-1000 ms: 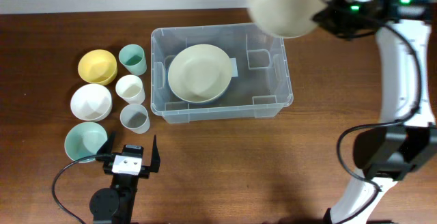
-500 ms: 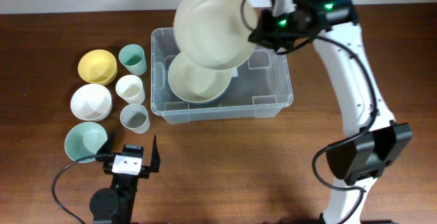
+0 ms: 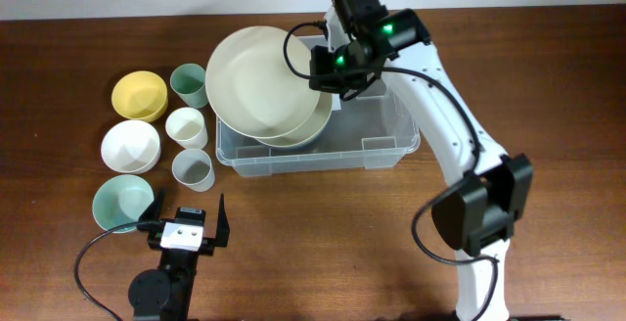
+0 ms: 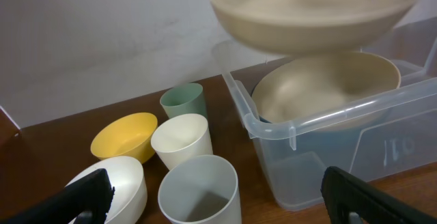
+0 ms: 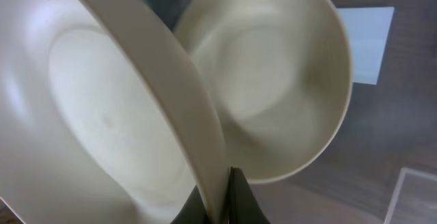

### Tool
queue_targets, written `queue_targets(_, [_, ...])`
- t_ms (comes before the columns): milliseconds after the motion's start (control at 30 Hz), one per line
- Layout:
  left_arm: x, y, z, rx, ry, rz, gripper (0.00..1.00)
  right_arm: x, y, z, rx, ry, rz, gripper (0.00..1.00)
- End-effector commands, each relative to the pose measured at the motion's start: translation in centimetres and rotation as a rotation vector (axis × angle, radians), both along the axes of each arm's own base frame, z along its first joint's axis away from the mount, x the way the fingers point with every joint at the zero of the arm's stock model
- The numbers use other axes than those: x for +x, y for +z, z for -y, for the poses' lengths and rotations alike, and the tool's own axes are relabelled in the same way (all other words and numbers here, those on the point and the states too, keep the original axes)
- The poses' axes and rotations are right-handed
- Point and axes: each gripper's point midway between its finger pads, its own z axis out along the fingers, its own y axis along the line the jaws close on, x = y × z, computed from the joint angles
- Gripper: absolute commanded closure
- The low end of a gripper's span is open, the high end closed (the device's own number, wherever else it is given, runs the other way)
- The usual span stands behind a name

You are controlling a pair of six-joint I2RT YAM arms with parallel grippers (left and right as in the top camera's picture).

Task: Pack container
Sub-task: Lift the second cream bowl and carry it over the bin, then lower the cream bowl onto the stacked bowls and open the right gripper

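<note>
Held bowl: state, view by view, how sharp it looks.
Overhead: the held bowl is fairly crisp, rim clear. Left wrist: it is smeared, apparently by motion, while the cream cup and the container are sharp. Right wrist: it fills the left part of the frame, close and soft, rim mildly blurred.

Overhead looks straight down; left wrist low at near edge, facing far; right wrist close-up (all share the container (image 3: 386, 150)).

bowl (image 3: 311, 130) in container (image 3: 372, 155) | second bowl (image 3: 256, 76) above it | cups (image 3: 188, 125), small bowls (image 3: 130, 146) left of container
</note>
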Motion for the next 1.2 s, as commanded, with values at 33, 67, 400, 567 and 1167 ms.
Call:
queue_targets(33, [0.0, -0.3, -0.2, 0.005, 0.007, -0.009, 0.0, 1.1, -1.2, 0.7, -0.013, -0.012, -0.001, 0.96])
queue_targets(67, [0.0, -0.3, -0.2, 0.005, 0.007, -0.009, 0.0, 1.2, -1.5, 0.8, -0.017, -0.015, -0.007, 0.96])
queue_targets(400, [0.0, -0.3, -0.2, 0.005, 0.007, -0.009, 0.0, 2.1, -4.6, 1.7, -0.083, -0.042, -0.035, 0.94])
queue_targets(567, [0.0, -0.3, -0.2, 0.005, 0.007, -0.009, 0.0, 2.5, -5.0, 2.0, -0.105, -0.054, -0.023, 0.94])
queue_targets(1167, [0.0, -0.3, -0.2, 0.005, 0.007, -0.009, 0.0, 3.0, -5.3, 2.3, -0.123, -0.063, -0.009, 0.89])
